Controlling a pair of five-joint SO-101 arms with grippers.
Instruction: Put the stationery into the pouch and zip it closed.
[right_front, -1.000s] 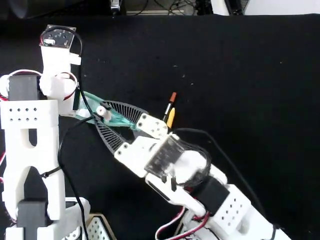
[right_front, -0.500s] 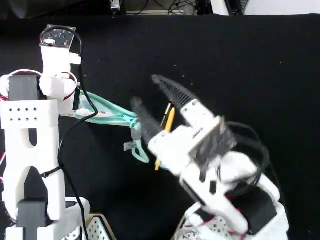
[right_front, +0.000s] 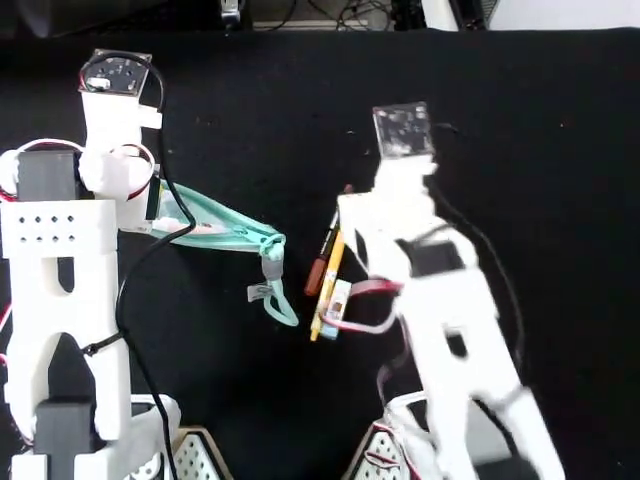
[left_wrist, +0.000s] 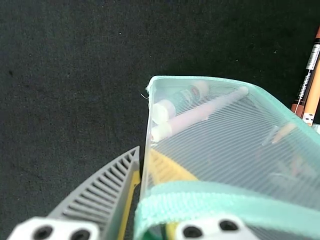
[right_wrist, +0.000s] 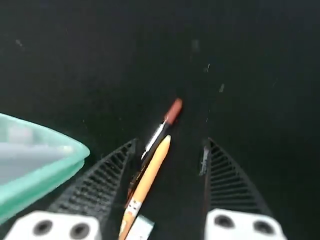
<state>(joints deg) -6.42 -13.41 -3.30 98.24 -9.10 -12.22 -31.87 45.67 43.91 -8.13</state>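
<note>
The clear pouch with mint trim lies on the black table, its strap trailing toward the front. My left gripper is shut on the pouch's end; up close, the pouch holds white markers, and one finger shows beside it, the other through it. An orange pencil and a red-capped pen lie side by side to the pouch's right. My right gripper hangs open over them, with the pencil and pen between its fingers.
A small white piece lies against the pencil's near end. The right arm rises from the front edge and covers part of the pens. Black cloth stretches bare across the far and right side of the table.
My right gripper left the pouch's zip end, swung right and now hovers open over the pencil and pen. The pouch's free end and strap dropped to the table. The left arm kept still.
</note>
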